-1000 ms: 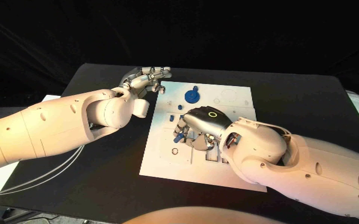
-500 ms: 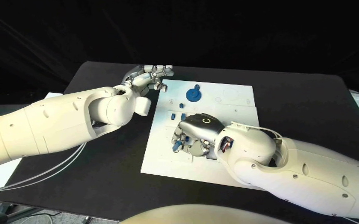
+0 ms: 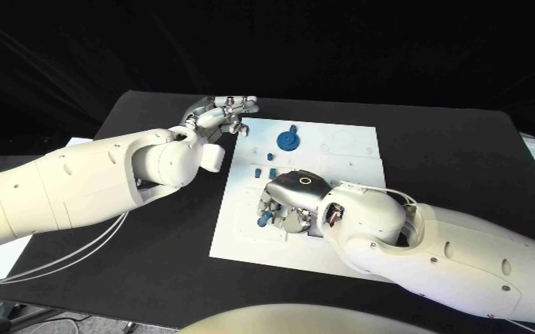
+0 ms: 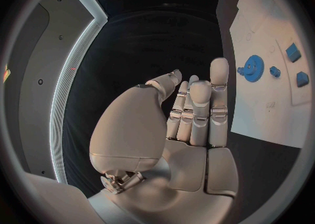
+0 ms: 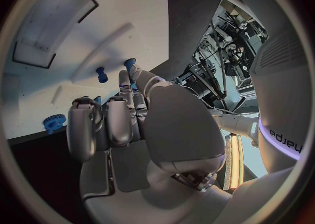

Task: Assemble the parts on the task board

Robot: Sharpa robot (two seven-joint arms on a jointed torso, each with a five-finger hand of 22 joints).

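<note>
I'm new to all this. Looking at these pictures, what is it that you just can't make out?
- Head view: the right hand covers the middle of the task board, hiding the parts beneath it.
- Right wrist view: its fingers curl near a small blue part; whether they grip anything cannot be told.
- Head view: the blue gear is too small to read its seating.
- Left hand: holds nothing.

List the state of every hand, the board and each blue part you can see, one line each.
left hand: at the board's far left corner, fingers together, holding nothing.
right hand: palm down over the board's middle, fingers curled among small parts; a grip cannot be told.
task board: flat on the black table.
blue gear: lying on the board, untouched.
small blue parts: on the board beside the right hand.
</note>
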